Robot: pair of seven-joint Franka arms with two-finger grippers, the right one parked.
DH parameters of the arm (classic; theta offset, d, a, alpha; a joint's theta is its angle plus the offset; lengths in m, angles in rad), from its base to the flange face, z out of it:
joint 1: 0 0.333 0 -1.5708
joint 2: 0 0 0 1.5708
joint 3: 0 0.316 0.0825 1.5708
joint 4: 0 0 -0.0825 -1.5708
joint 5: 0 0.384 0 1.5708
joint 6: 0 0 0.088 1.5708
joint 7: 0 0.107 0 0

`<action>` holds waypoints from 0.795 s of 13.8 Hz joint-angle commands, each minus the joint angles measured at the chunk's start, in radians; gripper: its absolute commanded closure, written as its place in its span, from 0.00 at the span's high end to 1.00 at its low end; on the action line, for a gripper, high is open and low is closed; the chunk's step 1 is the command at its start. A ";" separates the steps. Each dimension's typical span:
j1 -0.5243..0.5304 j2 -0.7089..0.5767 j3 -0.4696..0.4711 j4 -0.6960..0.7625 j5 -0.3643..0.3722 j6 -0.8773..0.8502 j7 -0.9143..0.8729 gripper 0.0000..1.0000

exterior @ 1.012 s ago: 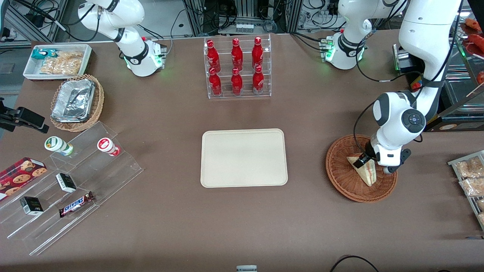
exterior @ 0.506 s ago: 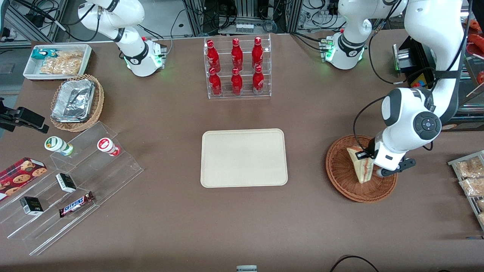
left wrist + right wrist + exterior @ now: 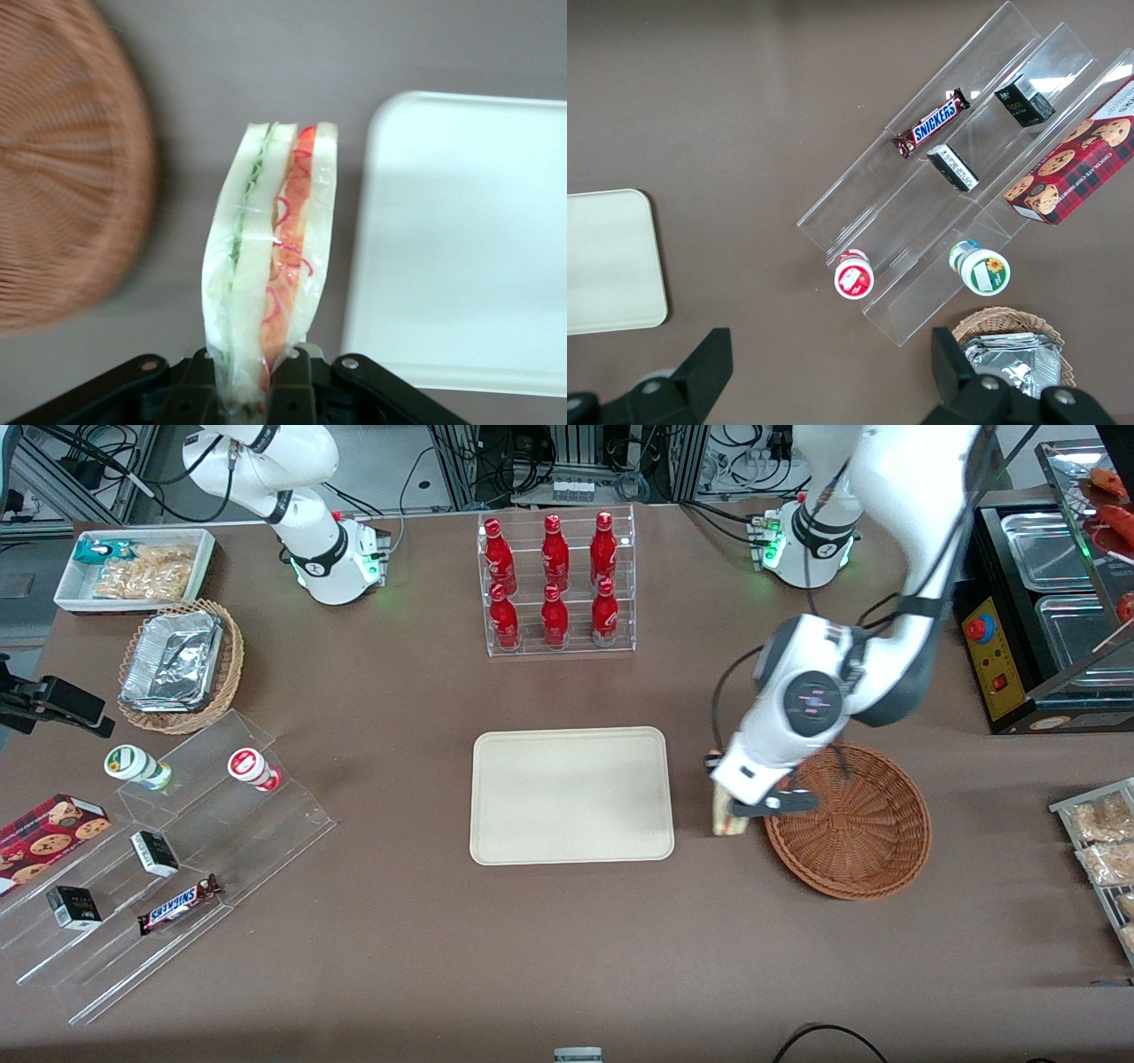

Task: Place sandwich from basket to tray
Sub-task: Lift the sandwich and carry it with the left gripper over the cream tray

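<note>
My left gripper (image 3: 728,802) is shut on the sandwich (image 3: 728,821), a wrapped wedge of pale bread with red and green filling (image 3: 270,266), and holds it above the table between the reddish-brown basket (image 3: 864,828) and the cream tray (image 3: 571,794). The fingers (image 3: 306,381) pinch the wedge at its end and it hangs cut edge toward the wrist camera. The basket (image 3: 62,168) holds nothing and the tray (image 3: 461,239) lies bare. The tray's corner also shows in the right wrist view (image 3: 607,261).
A clear rack of red bottles (image 3: 555,584) stands farther from the camera than the tray. Toward the parked arm's end lie acrylic steps (image 3: 159,859) with snacks, a tan basket of foil containers (image 3: 177,664) and a white bin (image 3: 133,571). Snack packets (image 3: 1103,841) lie toward the working arm's end.
The gripper has lifted the sandwich out of the basket and carried it sideways toward the tray. The basket now holds nothing.
</note>
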 commanded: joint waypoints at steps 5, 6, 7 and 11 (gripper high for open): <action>-0.239 0.289 0.016 0.345 0.002 -0.021 -0.276 0.05; -0.255 0.311 0.016 0.368 0.003 -0.018 -0.292 0.05; -0.265 0.329 0.016 0.389 0.003 -0.018 -0.296 0.05; -0.294 0.398 0.017 0.438 0.005 -0.008 -0.367 0.07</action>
